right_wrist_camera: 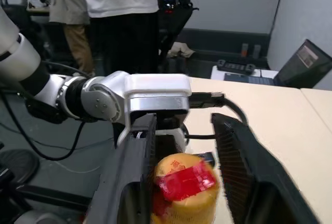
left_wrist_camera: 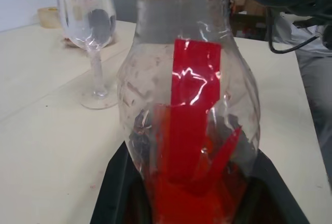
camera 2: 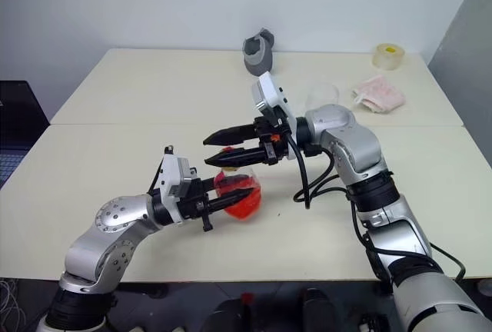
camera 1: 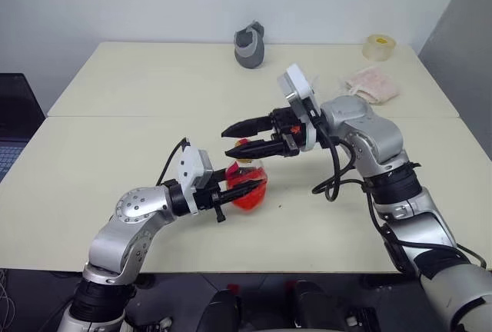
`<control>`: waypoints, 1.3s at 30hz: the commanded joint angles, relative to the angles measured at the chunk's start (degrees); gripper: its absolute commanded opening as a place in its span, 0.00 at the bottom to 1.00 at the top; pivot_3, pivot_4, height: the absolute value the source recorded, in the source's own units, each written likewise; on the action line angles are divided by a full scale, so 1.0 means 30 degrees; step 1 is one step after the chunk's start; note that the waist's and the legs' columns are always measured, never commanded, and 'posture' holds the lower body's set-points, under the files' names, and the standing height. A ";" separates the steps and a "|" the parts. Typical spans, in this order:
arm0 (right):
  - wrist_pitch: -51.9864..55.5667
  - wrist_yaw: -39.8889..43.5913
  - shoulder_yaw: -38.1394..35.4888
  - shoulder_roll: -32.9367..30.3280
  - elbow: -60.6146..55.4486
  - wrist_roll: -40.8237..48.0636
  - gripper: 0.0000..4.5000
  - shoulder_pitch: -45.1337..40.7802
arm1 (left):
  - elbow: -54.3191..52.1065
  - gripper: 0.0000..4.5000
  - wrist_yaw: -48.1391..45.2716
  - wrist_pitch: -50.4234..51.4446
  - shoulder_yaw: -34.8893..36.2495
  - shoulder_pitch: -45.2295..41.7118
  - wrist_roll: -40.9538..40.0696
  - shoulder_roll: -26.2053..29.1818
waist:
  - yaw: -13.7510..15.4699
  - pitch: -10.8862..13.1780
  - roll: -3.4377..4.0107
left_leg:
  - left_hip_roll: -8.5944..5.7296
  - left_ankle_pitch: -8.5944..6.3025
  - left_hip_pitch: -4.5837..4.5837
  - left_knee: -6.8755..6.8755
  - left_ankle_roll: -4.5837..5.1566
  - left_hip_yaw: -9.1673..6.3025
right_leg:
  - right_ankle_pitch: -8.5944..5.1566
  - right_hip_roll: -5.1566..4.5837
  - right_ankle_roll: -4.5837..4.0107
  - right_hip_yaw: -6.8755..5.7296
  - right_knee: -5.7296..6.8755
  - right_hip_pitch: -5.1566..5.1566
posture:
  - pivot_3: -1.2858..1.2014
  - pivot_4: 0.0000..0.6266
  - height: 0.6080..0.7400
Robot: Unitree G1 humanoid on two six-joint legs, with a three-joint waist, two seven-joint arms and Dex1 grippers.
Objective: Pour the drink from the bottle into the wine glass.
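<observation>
A cream table [camera 1: 115,117] is being occupied at its far edge by a grey object [camera 1: 250,44], possibly a folded cap. A tape roll [camera 1: 378,47] is being kept at the far right corner, with a pinkish cloth [camera 1: 374,86] lying near it.

This looks like a robotics lab or test room rather than a home. 2 plain cream tables [camera 1: 115,117] stand pushed together against a bare white wall [camera 1: 154,1], with a tape roll [camera 1: 377,47] at the far edge, well beyond the right gripper [camera 1: 247,138]. Past that gripper's fingers, people [right_wrist_camera: 119,6] stand among a laptop [right_wrist_camera: 306,63] and cabled equipment [right_wrist_camera: 174,3] on a dark floor.
</observation>
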 commanded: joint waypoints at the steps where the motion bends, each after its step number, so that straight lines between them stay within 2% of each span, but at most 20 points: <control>1: 0.0276 -0.0511 -0.1125 -0.0572 -0.0737 0.0152 0.72 0.0062 | -0.0787 0.28 -0.0170 -0.0266 0.0009 -0.0268 -0.0286 0.0055 | 0.0019 0.0001 0.0001 | 0.0000 0.0001 0.0001 -0.0001 -0.0001 0.0001 | 0.0000 -0.0007 0.0000 0.0002 0.0000 0.0000 | 0.52 0.24 1.00; 5: 0.2683 -0.2433 -0.2466 -0.1582 -0.3576 0.1417 1.00 0.1587 | -0.0037 0.28 -0.0080 -0.0513 0.0219 -0.0702 -0.0044 0.0070 | 0.0150 0.0001 0.0001 | 0.0002 0.0000 -0.0005 -0.0003 0.0000 -0.0009 | 0.0000 -0.0007 0.0000 -0.0009 0.0000 0.0000 | 0.52 0.24 1.00; 9: 0.4294 -0.5628 -0.3591 -0.1576 -0.5902 0.1752 1.00 0.2926 | 0.0900 0.28 0.0196 -0.0842 0.0243 -0.1338 0.0317 -0.0177 | 0.0272 0.0001 0.0003 | -0.0005 0.0000 -0.0002 0.0000 0.0001 0.0011 | 0.0000 -0.0016 0.0000 0.0009 0.0004 -0.0003 | 0.52 0.24 1.00; 13: 0.4965 -1.0447 -0.3681 -0.0096 -0.8536 0.0735 1.00 0.4475 | 0.3292 0.28 0.0709 -0.2058 -0.0462 -0.3073 0.1526 -0.1463 | 0.0319 0.0000 0.0004 | -0.0005 0.0001 0.0001 -0.0002 -0.0001 0.0003 | 0.0000 0.0020 0.0000 -0.0005 0.0015 -0.0004 | 0.52 0.24 1.00; 16: 0.4936 -1.1614 -0.3508 0.0584 -0.9205 0.0642 1.00 0.4758 | 0.4265 0.28 0.0530 -0.2537 -0.0604 -0.3809 0.1860 -0.1942 | 0.0303 0.0000 0.0004 | -0.0012 0.0006 -0.0006 0.0003 -0.0012 0.0026 | 0.0000 0.0019 0.0000 0.0018 0.0013 -0.0011 | 0.52 0.24 1.00; 23: 0.4043 -1.3219 -0.2822 0.1364 -0.8487 -0.0558 1.00 0.4287 | 0.6513 0.28 -0.0168 -0.3916 -0.0870 -0.5227 0.2537 -0.2534 | 0.0306 0.0000 0.0004 | -0.0014 0.0018 -0.0002 0.0002 -0.0030 0.0023 | 0.0000 0.0020 0.0000 0.0010 0.0015 -0.0010 | 0.52 0.24 1.00; 31: 0.2952 -1.3578 -0.2130 0.1843 -0.7057 -0.1858 1.00 0.3574 | 0.7114 0.28 -0.0354 -0.4285 -0.0829 -0.5703 0.2730 -0.2860 | 0.0285 0.0000 0.0004 | -0.0015 0.0019 -0.0001 -0.0001 -0.0033 0.0022 | 0.0000 0.0021 0.0000 0.0011 0.0011 -0.0011 | 0.52 0.24 1.00; 39: 0.2386 -1.2958 -0.2326 0.1020 -0.6176 -0.2349 1.00 0.3596 | 0.6920 0.28 -0.0149 -0.4137 -0.0583 -0.5701 0.2741 -0.2910 | 0.0277 0.0000 0.0004 | -0.0017 0.0019 -0.0004 0.0000 -0.0032 0.0021 | 0.0000 0.0020 0.0000 0.0010 0.0011 -0.0012 | 0.52 0.24 1.00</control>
